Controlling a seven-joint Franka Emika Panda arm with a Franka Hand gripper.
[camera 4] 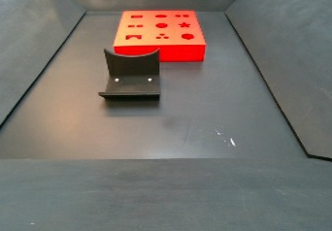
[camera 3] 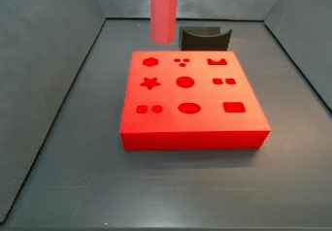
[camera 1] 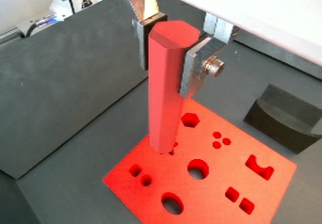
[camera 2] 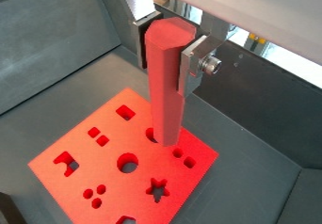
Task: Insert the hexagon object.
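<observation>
The hexagon object (camera 1: 164, 87) is a long bright red-pink prism, held upright. My gripper (camera 1: 170, 63) is shut on its upper part, one silver finger on each side, as both wrist views show (camera 2: 168, 58). The rod's lower end hangs above the red block (camera 1: 214, 185) with its shaped holes, near the hexagonal hole (camera 1: 190, 120). In a side view the rod (camera 3: 163, 12) stands over the block's (camera 3: 195, 123) far left part, close to the hexagonal hole (camera 3: 151, 62). The gripper is out of view in both side views. The rod is out of view where the block (camera 4: 162, 49) lies far back.
The dark fixture (camera 3: 201, 36) stands just behind the red block, and it also shows in a wrist view (camera 1: 283, 115) and a side view (camera 4: 130, 75). Grey walls (camera 3: 58, 89) ring the dark floor.
</observation>
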